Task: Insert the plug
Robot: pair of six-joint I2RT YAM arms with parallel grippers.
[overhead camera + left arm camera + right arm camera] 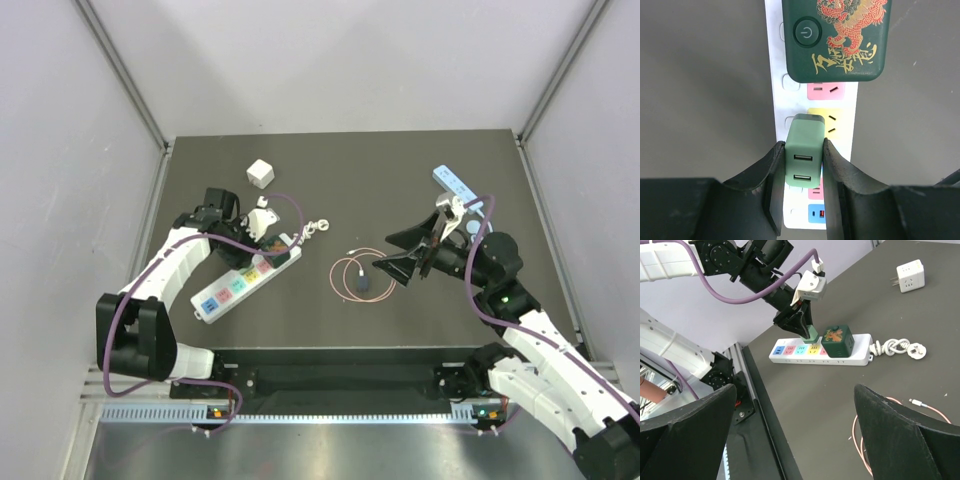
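Observation:
My left gripper [804, 146] is shut on a light green plug [803, 155] with two USB ports facing the camera. The plug stands upright over the white power strip [775, 75], beside its yellow socket [832, 124]. Its prongs are hidden, so I cannot tell whether they sit in a socket. A dark green cube adapter [837, 40] with a red dragon sits plugged in further along the strip. The right wrist view shows the same plug [812, 335] held over the strip [790, 356]. My right gripper [400, 255] hovers open and holds nothing, apart from the strip.
A white cube adapter [260, 173] lies at the back left. The strip's knotted white cord [315, 230] trails to the right. A pink cable coil [355, 275] lies under the right gripper. A small blue-and-white strip [455, 183] lies at the back right.

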